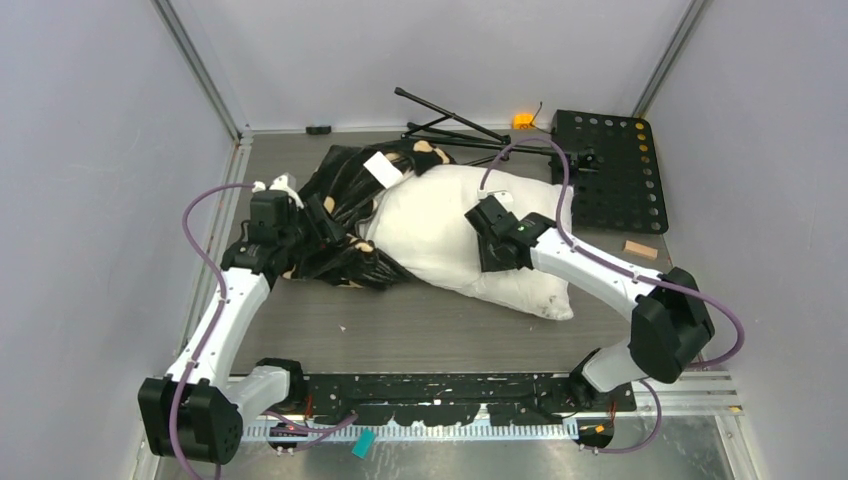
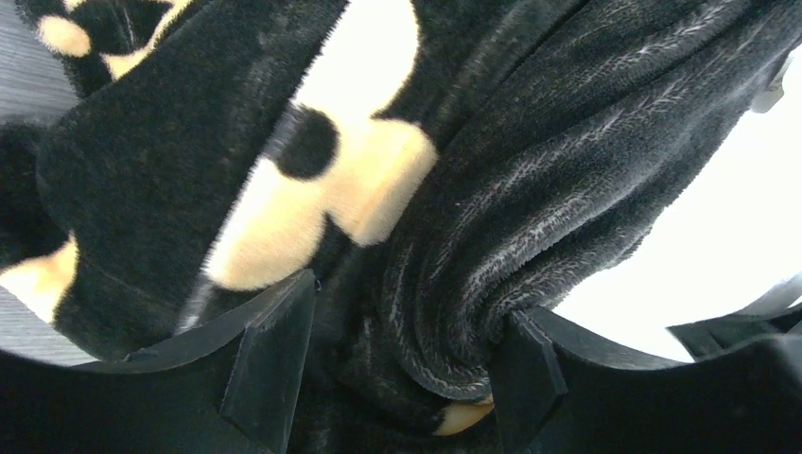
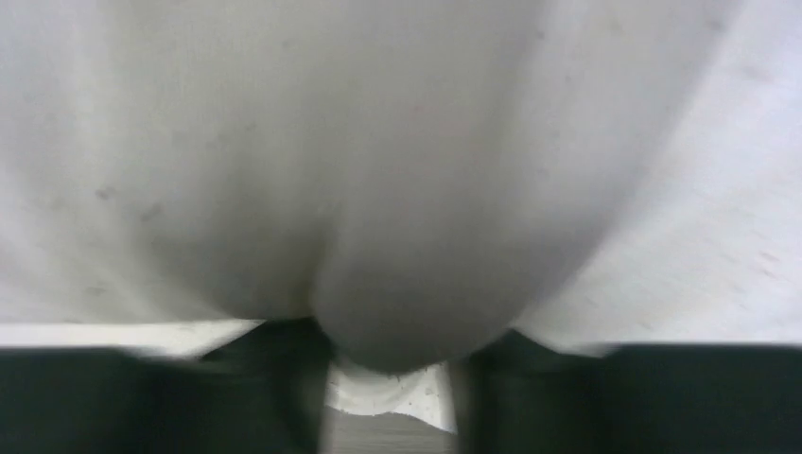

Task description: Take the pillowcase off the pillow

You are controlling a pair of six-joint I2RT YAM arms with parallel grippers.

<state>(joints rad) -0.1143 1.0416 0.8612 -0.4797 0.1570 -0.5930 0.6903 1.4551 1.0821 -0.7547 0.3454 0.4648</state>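
Left fingers parted around bunched pillowcase, right fingers straddling pillow fold.

Plain pale grey walls stand on three sides, with thin silver metal posts in the back corners. The tabletop is a grey wood-look board. A black metal plate with round holes lies at the back right. A black folded stand with thin legs lies by the back wall. Near it sits a small orange block. A small tan wooden block lies near the plate.
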